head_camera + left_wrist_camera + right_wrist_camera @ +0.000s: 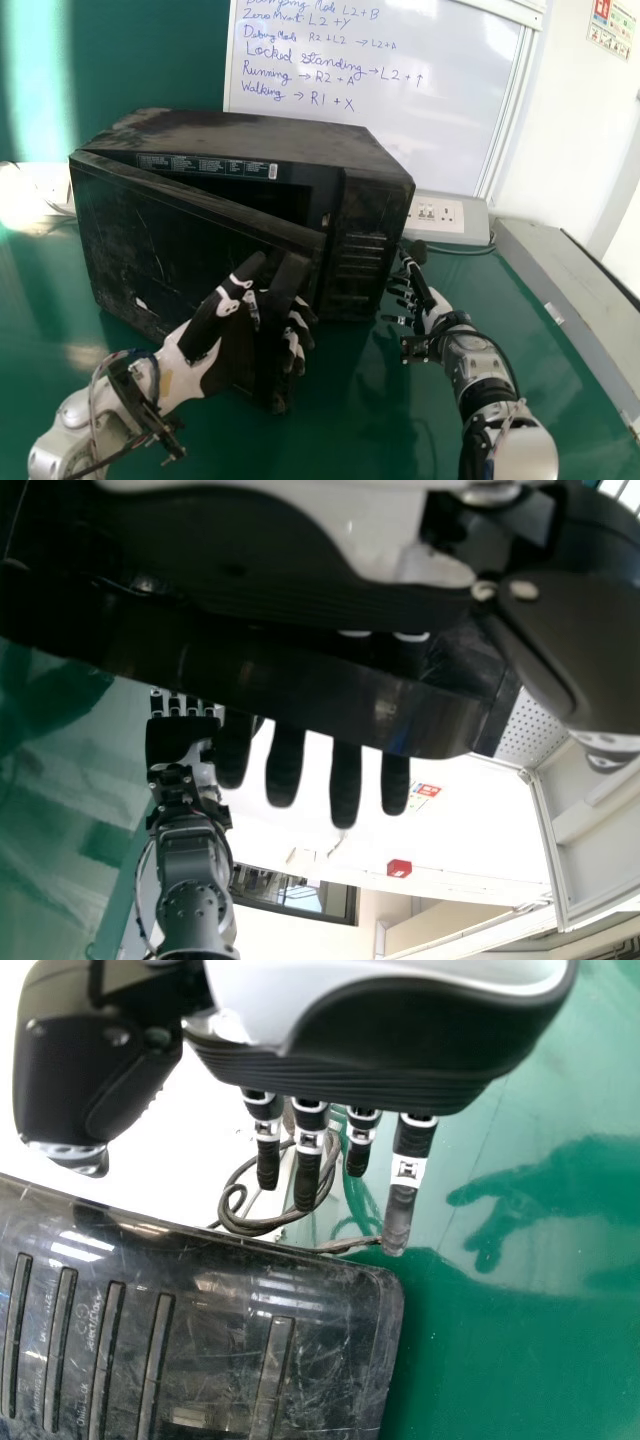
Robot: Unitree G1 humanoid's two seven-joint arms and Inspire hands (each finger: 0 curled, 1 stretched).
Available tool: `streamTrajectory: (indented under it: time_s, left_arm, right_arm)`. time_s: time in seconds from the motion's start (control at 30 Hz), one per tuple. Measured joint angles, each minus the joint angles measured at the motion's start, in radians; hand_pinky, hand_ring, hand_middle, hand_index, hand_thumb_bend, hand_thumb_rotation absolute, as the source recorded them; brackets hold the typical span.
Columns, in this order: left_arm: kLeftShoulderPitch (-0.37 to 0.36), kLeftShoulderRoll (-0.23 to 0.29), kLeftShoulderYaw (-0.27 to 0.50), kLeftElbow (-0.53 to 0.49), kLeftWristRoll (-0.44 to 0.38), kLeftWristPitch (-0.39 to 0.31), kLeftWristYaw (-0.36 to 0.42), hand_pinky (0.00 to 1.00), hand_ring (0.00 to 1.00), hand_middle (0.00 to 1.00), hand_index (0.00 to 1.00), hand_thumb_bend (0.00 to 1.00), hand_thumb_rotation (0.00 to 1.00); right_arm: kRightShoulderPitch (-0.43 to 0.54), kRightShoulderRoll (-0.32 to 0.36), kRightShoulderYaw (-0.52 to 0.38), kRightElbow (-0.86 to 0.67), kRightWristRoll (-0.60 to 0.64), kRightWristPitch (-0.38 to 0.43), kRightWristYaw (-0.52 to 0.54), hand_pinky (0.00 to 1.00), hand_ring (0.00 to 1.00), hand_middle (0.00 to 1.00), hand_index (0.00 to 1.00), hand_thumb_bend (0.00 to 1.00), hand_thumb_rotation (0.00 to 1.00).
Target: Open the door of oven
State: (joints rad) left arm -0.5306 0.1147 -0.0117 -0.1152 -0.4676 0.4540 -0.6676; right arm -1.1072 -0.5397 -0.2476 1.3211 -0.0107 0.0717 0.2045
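The black oven (270,135) stands on the table, its door (180,235) partly open and slanting out from the body. My left hand (205,338) is at the door's free edge, thumb against the front and fingers past the edge. The dark door edge (300,685) crosses in front of part of the left hand (285,765), whose straight fingers extend beyond it. At the oven's right side is my right hand (435,308), open. The right hand (308,1165) has straight fingers near the side of the oven's button panel (200,1340); contact is unclear.
A green table (530,350) lies under the oven. Behind it are a whiteboard (380,110) with writing and a socket box (440,215). A long grey casing (570,300) runs along the right. A dark cable (235,1205) is coiled near the right hand.
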Motion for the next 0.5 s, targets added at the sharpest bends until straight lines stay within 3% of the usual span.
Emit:
streamTrajectory:
  time_s: [0.07, 0.1, 0.13, 0.17, 0.23, 0.5]
  left_arm:
    - [0.005, 0.012, 0.004, -0.001, -0.011, 0.001, -0.019, 0.07, 0.10, 0.45, 0.48, 0.52, 0.00]
    - [0.007, 0.015, 0.004, -0.004, -0.012, 0.001, -0.022, 0.16, 0.10, 0.45, 0.48, 0.52, 0.00]
    - [0.011, 0.017, 0.004, -0.010, -0.012, 0.001, -0.023, 0.15, 0.11, 0.46, 0.48, 0.52, 0.00]
    - [0.016, 0.019, 0.005, -0.016, -0.012, 0.000, -0.024, 0.13, 0.10, 0.28, 0.47, 0.52, 0.03]
    - [0.025, 0.023, 0.006, -0.022, -0.011, -0.008, -0.029, 0.13, 0.11, 0.19, 0.47, 0.52, 0.05]
    - [0.038, 0.085, 0.031, -0.022, -0.024, -0.027, -0.112, 0.06, 0.10, 0.15, 0.47, 0.52, 0.05]
  right_arm:
    - [0.000, 0.000, 0.000, 0.000, 0.000, 0.000, 0.000, 0.62, 0.70, 0.86, 0.92, 0.82, 0.75]
    - [0.000, 0.000, 0.000, 0.000, 0.000, 0.000, -0.001, 0.63, 0.70, 0.86, 0.92, 0.81, 0.74]
    - [0.000, 0.000, 0.000, 0.000, 0.000, 0.000, -0.002, 0.63, 0.69, 0.86, 0.92, 0.82, 0.73]
    - [0.000, 0.000, 0.000, 0.000, 0.000, 0.000, -0.003, 0.62, 0.69, 0.86, 0.92, 0.83, 0.74]
    - [0.000, 0.000, 0.001, 0.000, 0.000, 0.000, -0.004, 0.62, 0.69, 0.86, 0.92, 0.84, 0.75]
    - [0.000, 0.002, -0.001, 0.000, 0.000, 0.000, -0.017, 0.60, 0.66, 0.84, 0.91, 0.80, 0.73]
